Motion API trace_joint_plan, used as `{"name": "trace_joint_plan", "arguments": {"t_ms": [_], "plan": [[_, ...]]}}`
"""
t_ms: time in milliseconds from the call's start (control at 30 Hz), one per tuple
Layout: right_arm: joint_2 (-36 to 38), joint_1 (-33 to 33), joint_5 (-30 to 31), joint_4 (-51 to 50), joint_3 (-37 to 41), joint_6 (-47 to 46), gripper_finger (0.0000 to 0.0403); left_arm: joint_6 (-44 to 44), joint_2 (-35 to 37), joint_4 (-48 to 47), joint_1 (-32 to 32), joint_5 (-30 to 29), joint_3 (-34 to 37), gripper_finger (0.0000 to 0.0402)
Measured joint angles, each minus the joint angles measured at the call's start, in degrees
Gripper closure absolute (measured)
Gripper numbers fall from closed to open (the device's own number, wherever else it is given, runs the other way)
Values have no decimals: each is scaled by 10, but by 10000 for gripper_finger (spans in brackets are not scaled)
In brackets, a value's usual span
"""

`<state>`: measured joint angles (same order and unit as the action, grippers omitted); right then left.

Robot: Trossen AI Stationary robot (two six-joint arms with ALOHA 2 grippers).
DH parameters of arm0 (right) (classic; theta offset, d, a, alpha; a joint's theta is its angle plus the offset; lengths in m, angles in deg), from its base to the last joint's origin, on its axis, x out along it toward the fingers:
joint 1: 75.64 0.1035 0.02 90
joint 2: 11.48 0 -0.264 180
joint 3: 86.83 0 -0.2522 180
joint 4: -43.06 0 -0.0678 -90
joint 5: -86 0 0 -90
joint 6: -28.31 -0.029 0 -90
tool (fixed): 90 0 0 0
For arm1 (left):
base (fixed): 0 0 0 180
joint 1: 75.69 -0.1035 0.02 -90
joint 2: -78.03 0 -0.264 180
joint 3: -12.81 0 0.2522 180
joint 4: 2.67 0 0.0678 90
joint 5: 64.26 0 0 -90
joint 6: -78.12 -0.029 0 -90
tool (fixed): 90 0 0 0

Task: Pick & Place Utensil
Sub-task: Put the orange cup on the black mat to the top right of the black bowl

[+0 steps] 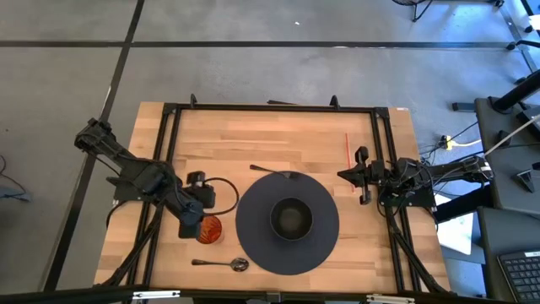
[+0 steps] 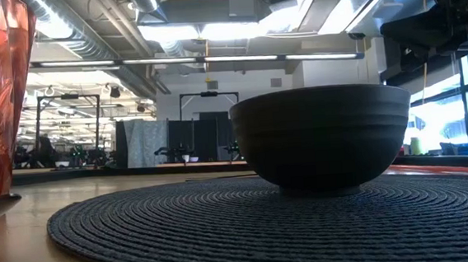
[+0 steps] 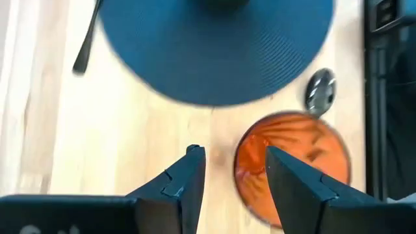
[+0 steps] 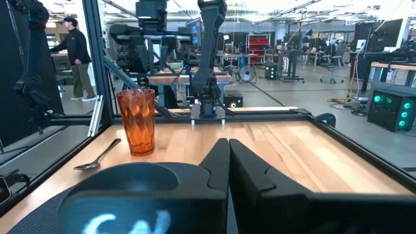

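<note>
A silver spoon (image 1: 224, 264) lies flat on the wood near the table's front edge, left of the dark round placemat (image 1: 253, 245). Its bowl end (image 3: 320, 90) also shows in the left wrist view. A dark utensil (image 1: 268, 170) lies at the placemat's far edge. An orange faceted cup (image 1: 210, 230) stands upright beside the spoon. My left gripper (image 3: 232, 156) hangs open just above the cup's left side and holds nothing. My right gripper (image 1: 348, 176) waits shut at the table's right, pointing level toward the placemat.
A dark bowl (image 1: 291, 218) stands in the middle of the placemat. A thin red stick (image 1: 348, 150) lies at the far right. Black frame rails (image 1: 270, 108) run along the table's edges. Bare wood lies between the cup and the far rail.
</note>
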<state>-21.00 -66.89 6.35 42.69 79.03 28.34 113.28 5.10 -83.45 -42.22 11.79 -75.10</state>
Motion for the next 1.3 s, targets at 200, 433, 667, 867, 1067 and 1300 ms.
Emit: {"name": "trace_joint_plan", "arguments": {"t_ms": [200,433,667,867,1067,1300], "plan": [[0,0,0,0,0,0,399,26,-3,-8,2,18,0,249],[0,0,0,-22,0,-11,399,28,-41,-9,2,54,1,249],[0,0,0,-23,0,-11,399,32,-73,-9,1,75,1,249],[0,0,0,-23,0,-13,399,27,-95,-10,-3,77,1,249],[0,0,0,-23,0,-13,399,8,-117,-10,-7,75,0,249],[0,0,0,-23,0,-13,399,-19,-146,-10,-13,72,1,249]]}}
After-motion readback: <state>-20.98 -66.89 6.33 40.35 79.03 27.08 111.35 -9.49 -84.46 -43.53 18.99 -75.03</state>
